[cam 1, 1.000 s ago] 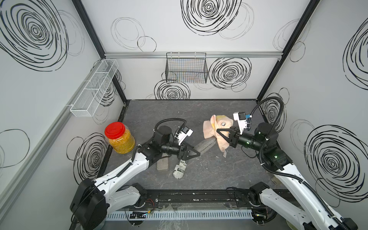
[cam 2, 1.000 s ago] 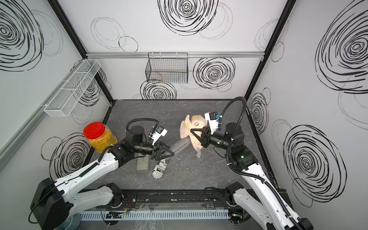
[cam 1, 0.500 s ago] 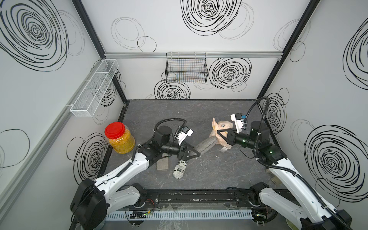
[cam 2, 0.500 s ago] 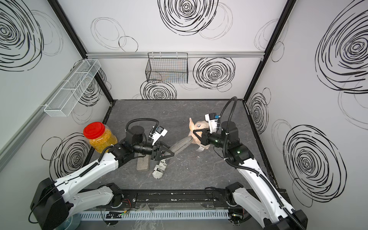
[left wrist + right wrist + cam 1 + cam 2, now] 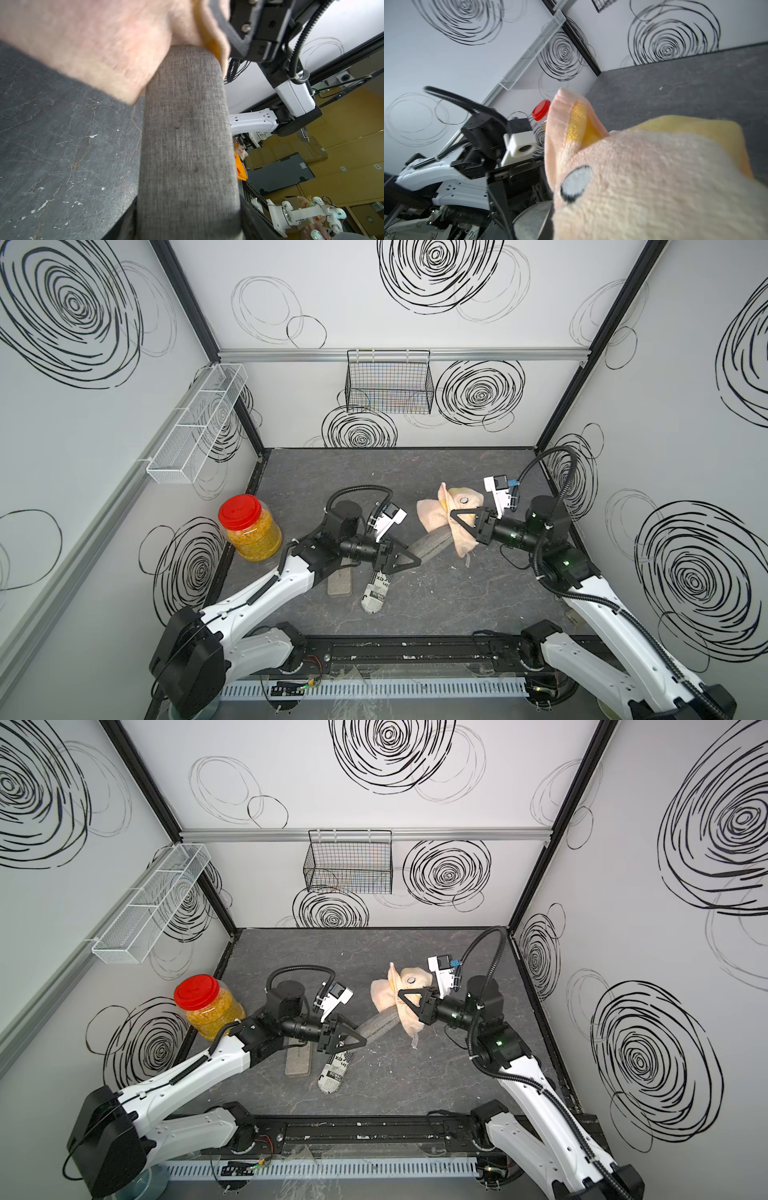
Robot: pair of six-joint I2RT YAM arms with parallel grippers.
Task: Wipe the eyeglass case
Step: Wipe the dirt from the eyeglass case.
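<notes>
The eyeglass case (image 5: 434, 545) is a long grey fabric one, held off the table at a slant in both top views, also (image 5: 376, 1025). My left gripper (image 5: 417, 562) is shut on its near end. In the left wrist view the case (image 5: 187, 135) runs away from the jaws and its far end goes under a pink and yellow cloth (image 5: 93, 47). My right gripper (image 5: 453, 514) is shut on that cloth (image 5: 434, 510), which drapes over the case's far end. The cloth (image 5: 654, 176) fills most of the right wrist view, with the case's end (image 5: 533, 220) beside it.
A jar with a red lid (image 5: 249, 531) stands at the table's left edge. A newspaper-print pouch (image 5: 376, 593) and a flat grey-brown block (image 5: 340, 583) lie under the left arm. A black wire basket (image 5: 388, 385) hangs on the back wall, a white mesh shelf (image 5: 195, 427) on the left wall.
The right gripper has turned the cloth a little on the case's far end. The left arm has stayed where it was, holding the case.
</notes>
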